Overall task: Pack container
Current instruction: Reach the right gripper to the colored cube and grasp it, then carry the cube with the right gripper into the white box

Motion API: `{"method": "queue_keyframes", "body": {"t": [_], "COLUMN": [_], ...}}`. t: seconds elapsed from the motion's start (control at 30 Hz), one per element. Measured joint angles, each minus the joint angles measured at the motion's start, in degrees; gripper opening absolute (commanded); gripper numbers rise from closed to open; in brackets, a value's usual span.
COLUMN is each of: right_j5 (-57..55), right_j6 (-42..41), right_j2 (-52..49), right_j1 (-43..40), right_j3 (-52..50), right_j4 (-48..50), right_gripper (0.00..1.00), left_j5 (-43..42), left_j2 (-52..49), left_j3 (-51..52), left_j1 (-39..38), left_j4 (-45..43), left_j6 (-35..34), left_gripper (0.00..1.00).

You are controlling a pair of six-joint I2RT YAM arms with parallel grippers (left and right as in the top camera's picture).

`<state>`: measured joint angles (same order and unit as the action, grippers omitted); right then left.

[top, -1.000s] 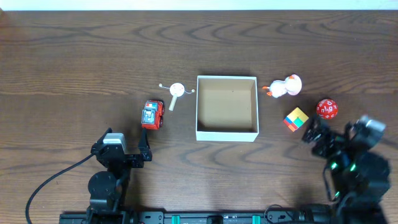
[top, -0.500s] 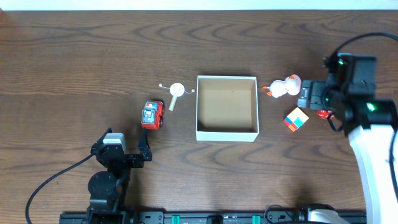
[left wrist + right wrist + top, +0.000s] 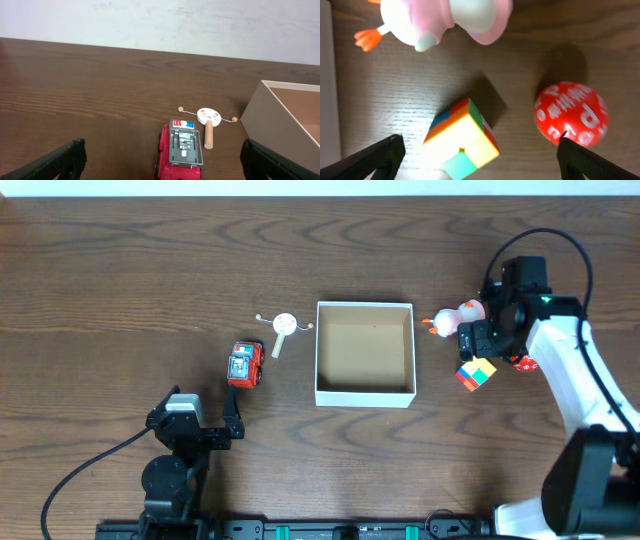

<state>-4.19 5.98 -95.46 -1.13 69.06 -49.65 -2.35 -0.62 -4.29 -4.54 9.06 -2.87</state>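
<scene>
Currently the square white-walled container [image 3: 365, 394] with a brown cardboard interior sits mid-tabletop, open side up, nothing in it. It rests on the dark brown wooden tabletop [image 3: 120, 270]. The right hand [image 3: 478, 352] is over the toys right of the container, fingers spread wide, gripping nothing. In the wrist view the multicoloured puzzle cube [image 3: 462, 140] lies between the two fingertips, turned diagonal to the container walls; can't tell the hand's height above it. The white-and-pink plastic duck with orange feet [image 3: 445, 20] is just beyond the cube on the far side, near the container's far right corner. The red ball with white numbers [image 3: 571, 114] lies right of the cube, apart from it, mostly hidden under the arm in the overhead view. The left hand [image 3: 195, 412] is at the near left, fingers wide apart, empty. Ahead of it is the small red toy car [image 3: 181, 150], with the white round-headed wooden rattle drum [image 3: 209, 120] just beyond, both left of the container and clear of its wall.
</scene>
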Motion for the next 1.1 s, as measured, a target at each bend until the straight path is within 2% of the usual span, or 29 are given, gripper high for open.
{"method": "queue_keyframes", "body": {"t": [0.53, 0.7, 0.8, 0.9, 1.1], "right_j5": [6.1, 5.3, 4.7, 4.6, 4.4], "right_j6": [7.5, 8.3, 8.5, 8.7, 8.6], "right_j2": [-13.0, -15.6, -15.8, -15.9, -16.1], "right_j1": [0.0, 0.0, 0.0, 0.0, 0.0], "right_j3": [0.0, 0.3, 0.4, 0.5, 0.9], "right_j4": [2.5, 2.7, 2.6, 2.6, 1.5], "right_gripper": [0.99, 0.82, 0.66, 0.56, 0.54], "left_j5": [0.0, 0.0, 0.0, 0.0, 0.0], "left_j2": [0.0, 0.0, 0.0, 0.0, 0.0], "left_j3": [0.0, 0.0, 0.0, 0.0, 0.0], "left_j1": [0.0, 0.0, 0.0, 0.0, 0.0], "left_j4": [0.0, 0.0, 0.0, 0.0, 0.0], "left_j6": [0.0, 0.0, 0.0, 0.0, 0.0], "left_gripper": [0.98, 0.98, 0.98, 0.98, 0.98]}}
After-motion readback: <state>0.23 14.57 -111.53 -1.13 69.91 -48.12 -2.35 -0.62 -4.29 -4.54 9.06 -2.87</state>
